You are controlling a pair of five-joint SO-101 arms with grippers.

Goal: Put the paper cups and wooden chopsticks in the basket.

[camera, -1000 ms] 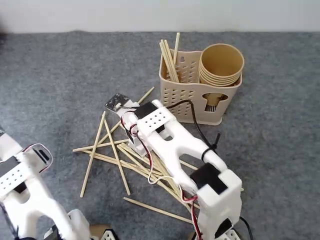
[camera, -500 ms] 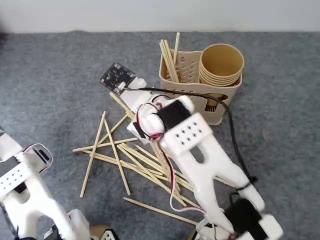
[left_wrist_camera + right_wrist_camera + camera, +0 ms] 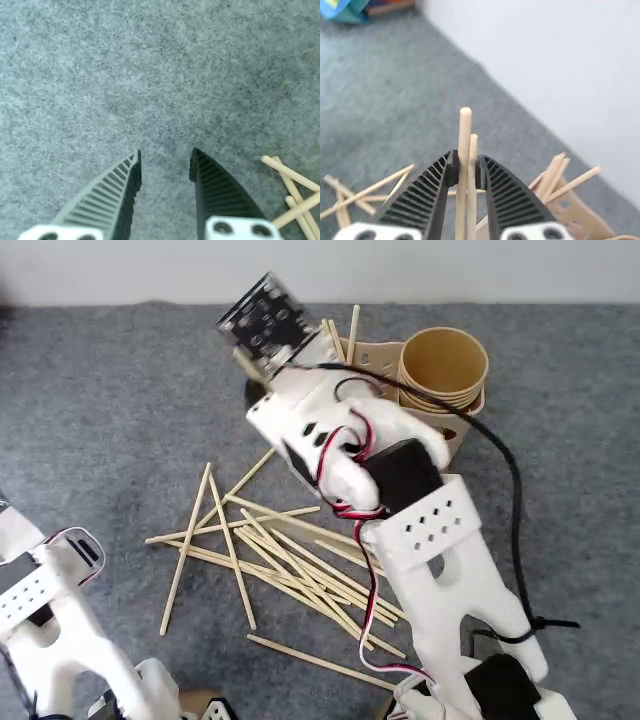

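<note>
Shut on two wooden chopsticks (image 3: 465,131), my right gripper (image 3: 466,167) holds them upright in the air. In the high view this gripper (image 3: 255,390) is raised just left of the beige basket (image 3: 452,435), with the held chopsticks' (image 3: 243,362) tip beside it. The basket has a stack of paper cups (image 3: 443,365) and several chopsticks (image 3: 340,335) standing in it. Many loose chopsticks (image 3: 270,560) lie crossed on the grey carpet. My left gripper (image 3: 165,160) is open low over bare carpet, with a few chopstick ends (image 3: 292,195) beside one finger.
The left arm (image 3: 40,610) sits at the near left corner. The right arm's white links (image 3: 430,550) stretch over the pile's right side. A white wall (image 3: 320,270) bounds the carpet at the back. Bare carpet (image 3: 100,420) lies at the far left.
The right arm has lifted off the pile with the chopsticks in its gripper and swung up and back toward the basket. The left arm has not moved.
</note>
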